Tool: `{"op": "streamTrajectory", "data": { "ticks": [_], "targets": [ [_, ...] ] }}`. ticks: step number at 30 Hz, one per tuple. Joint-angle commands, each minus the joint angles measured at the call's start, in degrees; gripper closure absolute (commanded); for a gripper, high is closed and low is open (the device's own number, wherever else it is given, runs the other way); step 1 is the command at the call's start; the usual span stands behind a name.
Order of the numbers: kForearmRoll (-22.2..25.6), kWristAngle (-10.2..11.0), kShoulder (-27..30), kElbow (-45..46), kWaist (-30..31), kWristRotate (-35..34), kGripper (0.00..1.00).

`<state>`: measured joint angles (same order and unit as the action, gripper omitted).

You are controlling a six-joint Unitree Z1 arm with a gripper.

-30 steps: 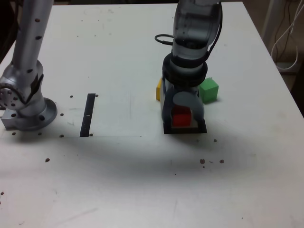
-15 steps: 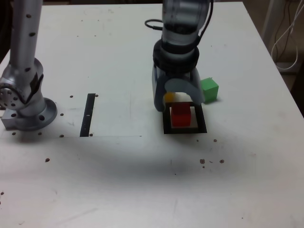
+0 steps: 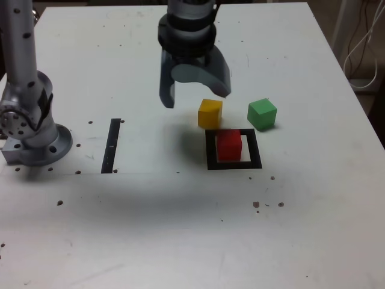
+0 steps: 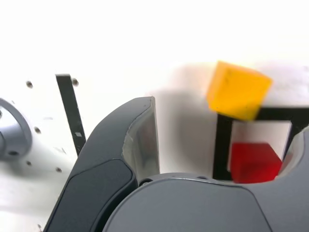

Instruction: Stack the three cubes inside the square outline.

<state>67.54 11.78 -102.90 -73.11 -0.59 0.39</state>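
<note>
The red cube [image 3: 228, 146] [image 4: 254, 162] rests on the white middle of the square outline [image 3: 234, 164] [image 4: 222, 145]. The yellow cube [image 3: 210, 113] [image 4: 238, 90] stands on the table just behind the outline's far-left corner. Further toward the exterior view's right sits the green cube [image 3: 262, 114], behind the outline's far-right corner. My gripper [image 3: 194, 90] hangs open and empty above the table, up and to the exterior view's left of the yellow cube. In the wrist view both grey fingers show in the foreground.
A straight black strip [image 3: 112, 146] [image 4: 70, 111] lies on the white table to the exterior view's left of the outline. The arm's round metal base [image 3: 36, 135] stands at the far left. Small dark specks dot the tabletop. Cables hang off the table's right side.
The gripper has opened off the red cube, left it inside the outline, and risen back toward the exterior view's upper left. The yellow cube has come into full view.
</note>
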Motion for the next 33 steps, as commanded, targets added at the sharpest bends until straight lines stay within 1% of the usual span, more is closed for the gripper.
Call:
{"op": "streamTrajectory", "data": {
  "ticks": [1,5,9,13,18,27,33],
  "targets": [
    [-1.32,0.54,0.39,1.04,-1.01,1.24,0.01],
    [-4.20,0.78,-0.66,2.51,-2.19,3.26,0.01],
    [-7.27,0.91,-2.95,3.72,-3.37,4.80,0.01],
    [-9.78,1.06,-4.73,4.97,-4.46,5.33,0.01],
    [-12.24,1.32,-5.59,5.95,-5.09,5.41,0.02],
    [-13.28,1.80,-6.89,6.43,-5.64,5.40,0.04],
    [-13.65,1.74,-7.36,6.56,-5.74,5.41,0.06]
  ]
}}
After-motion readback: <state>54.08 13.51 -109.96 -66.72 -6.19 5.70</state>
